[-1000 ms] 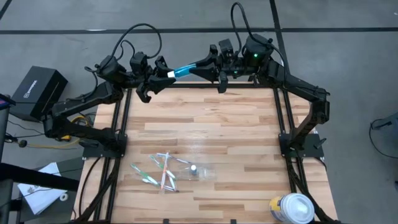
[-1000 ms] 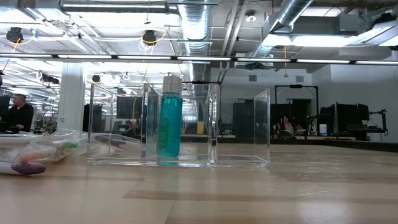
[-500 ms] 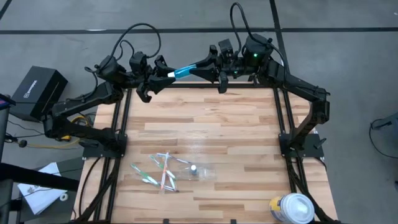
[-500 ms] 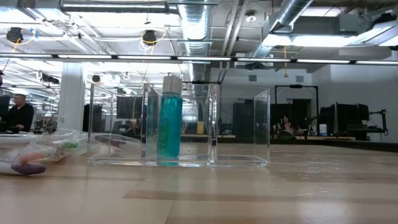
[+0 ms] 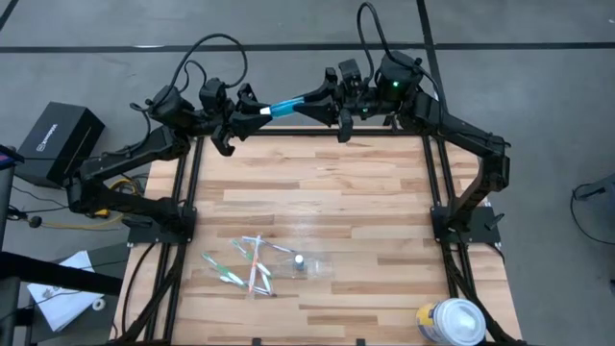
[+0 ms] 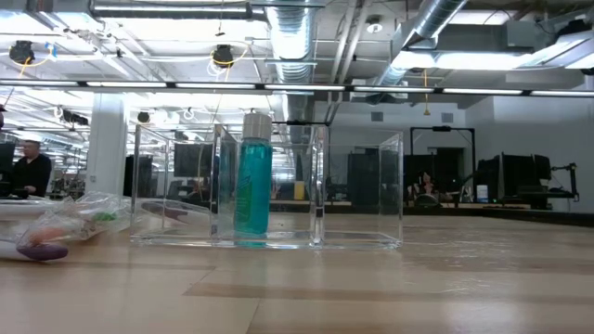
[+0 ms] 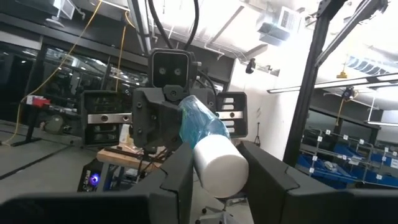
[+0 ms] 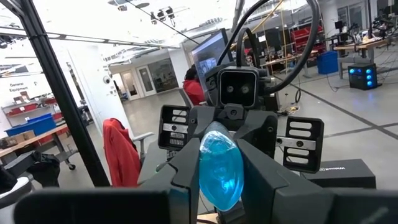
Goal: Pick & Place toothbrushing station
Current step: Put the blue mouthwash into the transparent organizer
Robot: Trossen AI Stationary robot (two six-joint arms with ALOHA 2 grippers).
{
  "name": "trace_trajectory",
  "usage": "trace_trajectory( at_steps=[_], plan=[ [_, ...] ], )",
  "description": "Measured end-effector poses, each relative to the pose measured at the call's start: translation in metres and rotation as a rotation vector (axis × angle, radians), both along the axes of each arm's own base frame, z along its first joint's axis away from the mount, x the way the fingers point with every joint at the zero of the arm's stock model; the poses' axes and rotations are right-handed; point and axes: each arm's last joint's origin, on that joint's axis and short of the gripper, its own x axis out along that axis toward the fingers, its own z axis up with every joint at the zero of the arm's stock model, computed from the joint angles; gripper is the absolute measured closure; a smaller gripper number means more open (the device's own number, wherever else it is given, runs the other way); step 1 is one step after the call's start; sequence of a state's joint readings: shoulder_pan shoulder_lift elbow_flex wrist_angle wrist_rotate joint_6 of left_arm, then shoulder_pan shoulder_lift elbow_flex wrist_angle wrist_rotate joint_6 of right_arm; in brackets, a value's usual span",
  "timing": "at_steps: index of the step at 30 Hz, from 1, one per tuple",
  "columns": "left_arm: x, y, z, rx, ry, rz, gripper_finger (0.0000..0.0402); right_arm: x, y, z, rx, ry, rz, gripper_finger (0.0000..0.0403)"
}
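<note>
- A round white-lidded canister (image 5: 450, 322) is standing at the near right corner of the wooden table (image 5: 317, 183).
- Slim pale toothbrushes (image 5: 252, 264) are lying scattered near the front left of the table, with a wrinkled clear bag (image 6: 70, 223) beside them.
- The see-through plastic holder (image 6: 269, 190) is sitting next to the toothbrushes, with a teal bottle (image 6: 252, 176) standing upright in one of its compartments.
- Above the far edge, the right gripper (image 5: 306, 99) is gripping the rounded base of a teal-and-white bottle (image 5: 279, 108), held level in the air.
- The left gripper (image 5: 245, 111) is meeting it from the other side; its fingers (image 7: 180, 180) are flanking the bottle's white cap (image 7: 217, 167), though I cannot tell if they are pressing on it.
- A person (image 6: 28, 172) is standing far back in the room.
</note>
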State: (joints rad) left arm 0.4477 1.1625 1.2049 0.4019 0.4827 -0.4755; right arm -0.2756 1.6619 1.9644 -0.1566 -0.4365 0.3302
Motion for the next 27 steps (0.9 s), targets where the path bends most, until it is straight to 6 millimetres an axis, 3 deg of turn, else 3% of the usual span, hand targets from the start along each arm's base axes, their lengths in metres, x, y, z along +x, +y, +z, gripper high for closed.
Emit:
trace_trajectory(
  at_steps=[5,10,17,21,27],
  plan=[
    [0.0,0.0,0.0,0.003,0.001,-0.005,0.0301,0.0,0.0,0.001,-0.004,-0.006,0.009,0.0324],
    [0.0,0.001,-0.001,0.007,0.022,-0.041,0.0312,-0.007,-0.001,0.006,-0.065,-0.043,0.031,0.0255],
    [-0.001,0.011,-0.014,-0.044,0.167,-0.114,0.0314,-0.05,-0.008,0.046,-0.113,-0.115,-0.038,0.0154],
    [-0.003,0.016,-0.025,-0.076,0.285,-0.185,0.0314,-0.074,-0.007,0.066,-0.133,-0.12,-0.072,0.0145],
    [-0.007,0.016,-0.065,-0.176,0.622,-0.248,0.0314,-0.117,0.004,0.098,-0.207,-0.155,-0.172,0.0158]
  ],
)
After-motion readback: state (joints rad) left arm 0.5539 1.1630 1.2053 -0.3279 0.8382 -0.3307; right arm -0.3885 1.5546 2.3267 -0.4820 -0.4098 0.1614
